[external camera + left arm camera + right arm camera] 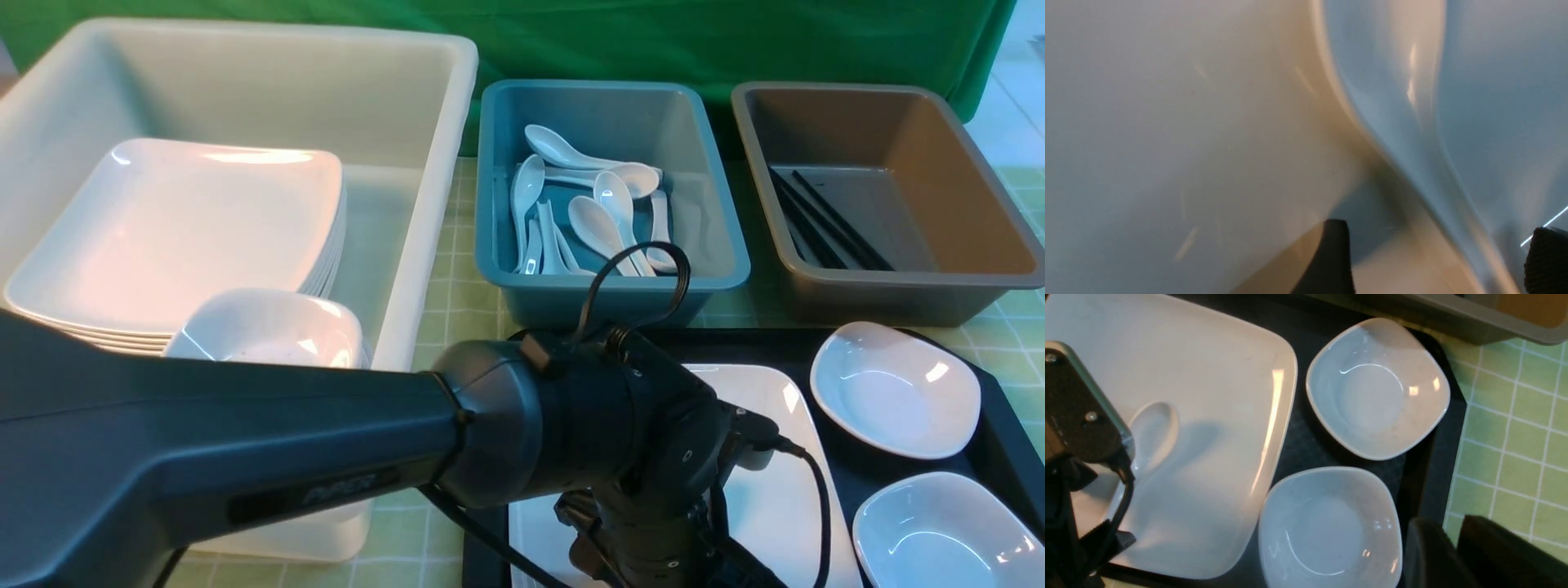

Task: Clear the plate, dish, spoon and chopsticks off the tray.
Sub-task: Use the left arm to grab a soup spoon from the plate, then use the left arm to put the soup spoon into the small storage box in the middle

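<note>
So you're hovering your left gripper [1439, 255] low over the big white plate [784, 498], and its jaws are standing open, one finger on each side of the spoon's handle. You aren't gripping the spoon [1154, 435] there; it's lying on the plate, bowl and handle both showing in the right wrist view.

Your right gripper [1455, 549] is hanging off to the right of the plate. Its fingers are looking close together but blurry, so I can't tell if they're open or shut.

The plate is sitting on the black tray [735, 341]. Two white dishes are resting on the tray too, to the plate's right: the far dish [896, 389] and the near dish [947, 531], which is sitting right by the plate's edge.

Behind the plate and to its right, the chopsticks [841, 220] are lying in the brown tub [922, 282]. Beyond the plate, the teal tub [718, 273] is holding a bunch of other spoons [600, 224].
</note>
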Controlling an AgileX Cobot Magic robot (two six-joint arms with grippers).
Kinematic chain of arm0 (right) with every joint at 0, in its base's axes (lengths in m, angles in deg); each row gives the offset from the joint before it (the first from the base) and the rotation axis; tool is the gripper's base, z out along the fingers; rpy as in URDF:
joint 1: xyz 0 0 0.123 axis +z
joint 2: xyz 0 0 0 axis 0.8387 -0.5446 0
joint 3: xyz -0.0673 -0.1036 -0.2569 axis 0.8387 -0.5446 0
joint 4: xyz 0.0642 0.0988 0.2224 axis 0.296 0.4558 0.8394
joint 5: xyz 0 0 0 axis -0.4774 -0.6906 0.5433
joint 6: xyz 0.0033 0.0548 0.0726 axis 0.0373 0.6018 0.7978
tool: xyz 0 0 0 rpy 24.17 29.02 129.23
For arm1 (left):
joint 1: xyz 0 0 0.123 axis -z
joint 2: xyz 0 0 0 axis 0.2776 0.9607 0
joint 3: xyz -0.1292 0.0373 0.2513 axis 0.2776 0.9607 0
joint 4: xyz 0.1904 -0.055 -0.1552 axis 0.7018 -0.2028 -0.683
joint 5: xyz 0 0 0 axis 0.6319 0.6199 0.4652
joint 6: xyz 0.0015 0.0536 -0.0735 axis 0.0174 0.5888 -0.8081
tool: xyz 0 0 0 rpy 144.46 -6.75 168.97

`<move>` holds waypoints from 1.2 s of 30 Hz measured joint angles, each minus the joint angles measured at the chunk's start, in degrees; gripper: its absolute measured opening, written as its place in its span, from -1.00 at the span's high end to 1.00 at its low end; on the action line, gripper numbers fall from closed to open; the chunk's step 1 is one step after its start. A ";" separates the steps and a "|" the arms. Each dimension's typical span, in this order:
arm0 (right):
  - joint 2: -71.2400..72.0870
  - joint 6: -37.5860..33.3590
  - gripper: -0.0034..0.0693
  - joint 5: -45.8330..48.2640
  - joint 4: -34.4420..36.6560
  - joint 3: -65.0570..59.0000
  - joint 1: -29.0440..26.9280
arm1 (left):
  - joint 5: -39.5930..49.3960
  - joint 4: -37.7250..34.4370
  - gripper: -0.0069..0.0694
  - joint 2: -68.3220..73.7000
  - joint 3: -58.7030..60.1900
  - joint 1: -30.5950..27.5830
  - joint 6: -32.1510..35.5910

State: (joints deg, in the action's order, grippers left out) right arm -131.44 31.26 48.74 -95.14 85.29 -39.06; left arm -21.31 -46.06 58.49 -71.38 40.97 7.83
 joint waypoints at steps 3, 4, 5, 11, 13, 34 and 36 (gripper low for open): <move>0.00 -0.24 0.57 0.00 -1.20 -0.05 0.00 | -0.12 0.46 -0.26 0.12 0.00 0.00 -0.38; 0.00 -0.37 0.57 0.00 -1.26 -0.05 0.00 | -0.12 0.46 -0.10 0.24 0.00 0.00 -0.43; 0.00 -0.49 0.57 0.00 -1.34 -0.05 0.00 | -0.12 0.46 -0.06 0.23 0.00 0.00 -0.43; 0.00 -1.79 0.54 0.00 -1.45 -0.09 0.00 | 0.23 0.47 0.67 0.30 0.00 0.00 -0.57; 0.00 -2.12 0.52 0.00 -1.45 -0.09 0.00 | 1.63 1.45 0.67 0.30 -0.85 -0.18 -0.57; -1.34 -18.71 0.74 -31.69 11.81 -0.42 0.00 | 3.10 8.69 0.67 6.70 -42.03 -23.37 2.58; -3.67 -22.37 0.87 -37.63 16.17 -0.42 0.00 | 2.24 7.63 0.67 11.16 -45.97 -25.35 3.56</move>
State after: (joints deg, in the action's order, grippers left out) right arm -135.11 8.90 11.10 -78.97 84.87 -39.06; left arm -19.07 -38.43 69.65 -117.35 15.62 11.40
